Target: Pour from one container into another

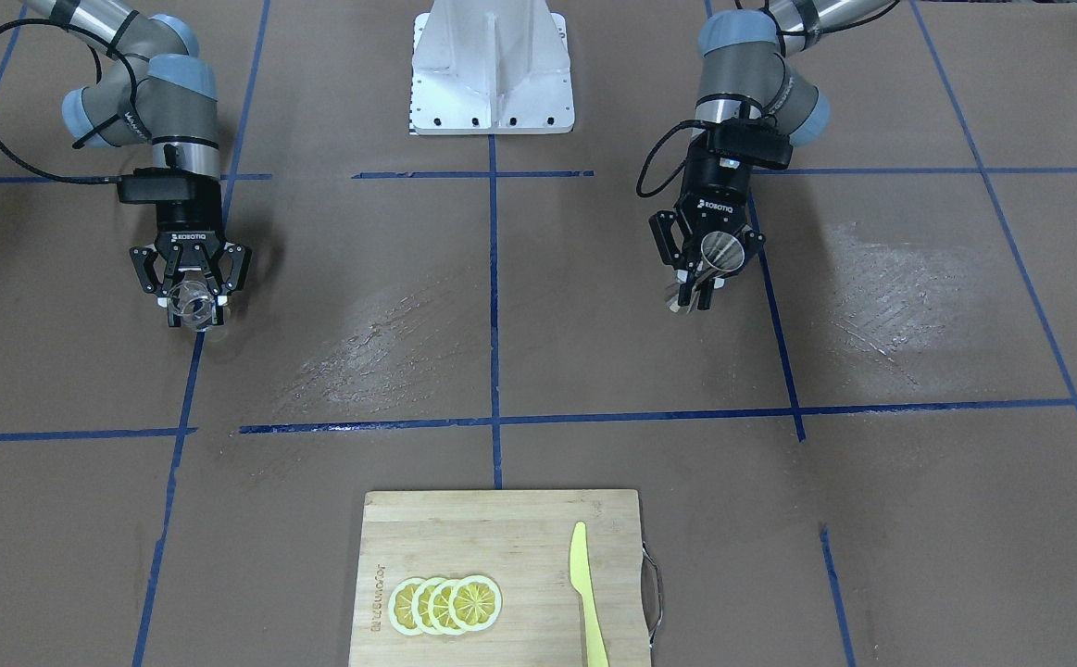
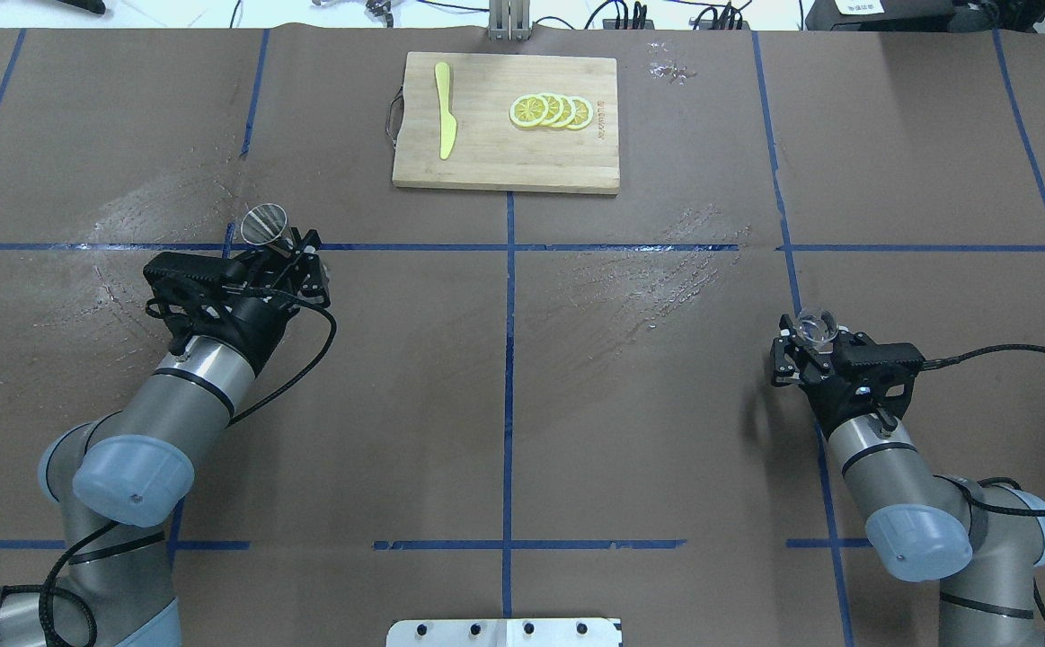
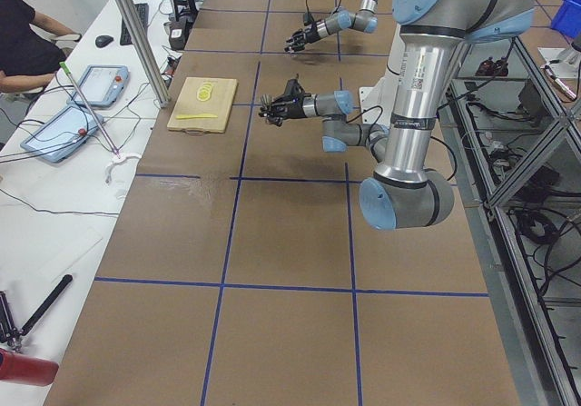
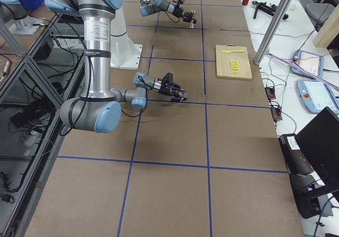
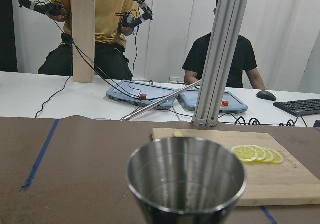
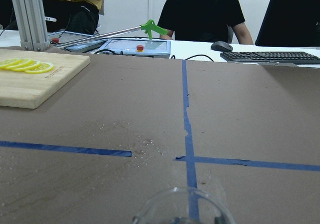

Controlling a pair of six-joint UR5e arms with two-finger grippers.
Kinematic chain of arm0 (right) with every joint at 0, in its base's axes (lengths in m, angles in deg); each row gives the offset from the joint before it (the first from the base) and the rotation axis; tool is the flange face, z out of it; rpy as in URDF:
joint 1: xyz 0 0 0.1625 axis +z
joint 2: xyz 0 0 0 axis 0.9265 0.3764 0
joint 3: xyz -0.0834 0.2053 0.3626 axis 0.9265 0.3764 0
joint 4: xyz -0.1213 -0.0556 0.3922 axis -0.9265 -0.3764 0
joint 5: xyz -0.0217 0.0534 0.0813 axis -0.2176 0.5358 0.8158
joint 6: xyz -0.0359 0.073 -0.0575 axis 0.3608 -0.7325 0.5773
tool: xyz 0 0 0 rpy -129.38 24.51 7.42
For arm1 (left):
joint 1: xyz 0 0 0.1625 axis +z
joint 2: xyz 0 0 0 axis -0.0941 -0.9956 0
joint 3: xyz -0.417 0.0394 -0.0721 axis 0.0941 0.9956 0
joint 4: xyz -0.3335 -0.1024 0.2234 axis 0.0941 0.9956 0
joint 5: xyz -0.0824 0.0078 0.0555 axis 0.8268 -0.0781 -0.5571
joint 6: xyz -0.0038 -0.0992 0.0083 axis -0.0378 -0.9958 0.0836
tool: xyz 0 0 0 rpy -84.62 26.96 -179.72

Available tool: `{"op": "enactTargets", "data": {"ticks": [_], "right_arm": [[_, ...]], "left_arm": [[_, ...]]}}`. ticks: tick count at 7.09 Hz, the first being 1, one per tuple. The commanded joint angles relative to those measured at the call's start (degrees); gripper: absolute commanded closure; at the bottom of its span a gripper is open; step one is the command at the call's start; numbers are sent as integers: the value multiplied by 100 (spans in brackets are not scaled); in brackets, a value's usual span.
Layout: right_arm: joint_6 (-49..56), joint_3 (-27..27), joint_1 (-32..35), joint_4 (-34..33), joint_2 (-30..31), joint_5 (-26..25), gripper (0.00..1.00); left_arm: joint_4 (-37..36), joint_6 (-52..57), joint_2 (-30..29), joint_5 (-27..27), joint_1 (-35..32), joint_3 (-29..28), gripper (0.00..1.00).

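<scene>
My left gripper (image 1: pixel 697 283) is shut on the grey steel jigger (image 1: pixel 721 252), which it holds off the table, tilted, with one open cone facing up and outward. From overhead the jigger (image 2: pixel 264 225) sticks out beyond the left gripper (image 2: pixel 293 250). The jigger's cup (image 5: pixel 187 179) fills the bottom of the left wrist view and looks empty. My right gripper (image 1: pixel 194 308) is shut on the small clear glass cup (image 1: pixel 191 298), far across the table. Overhead, the glass (image 2: pixel 815 327) sits between the right gripper's (image 2: pixel 812 340) fingers. Only its rim (image 6: pixel 182 206) shows in the right wrist view.
A wooden cutting board (image 2: pixel 486 153) lies at the table's far middle edge, carrying lemon slices (image 2: pixel 551 110) and a yellow knife (image 2: pixel 444 122). Scuffed pale patches (image 2: pixel 648 270) mark the brown paper. The white robot base (image 1: pixel 492 69) stands between the arms. People sit beyond the table.
</scene>
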Motion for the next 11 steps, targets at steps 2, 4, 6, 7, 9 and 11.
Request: {"op": "enactTargets", "data": {"ticks": [2,4,6,7,9,11], "right_arm": [[979,-788,323,-31,24,587,100],[1849,-966,464,-75,-150,615,100],[2452,-1097,605,-23,-318,1156,100],[2862,-1350,631,-31,-318,1386,100],[3550,-1476,807,-92,-537,1913,100],[4109,-1956,869,-957,-678,2039,100]], "left_arm": [[-35,15,-314,35,157,-70,100],[-35,215,-545,44,666,-185,100],[0,1058,-1018,79,878,-185,100],[0,1183,-1133,584,922,-177,100],[0,2057,-1335,1177,897,-212,100],[18,2555,-1572,1405,800,-482,100]]}}
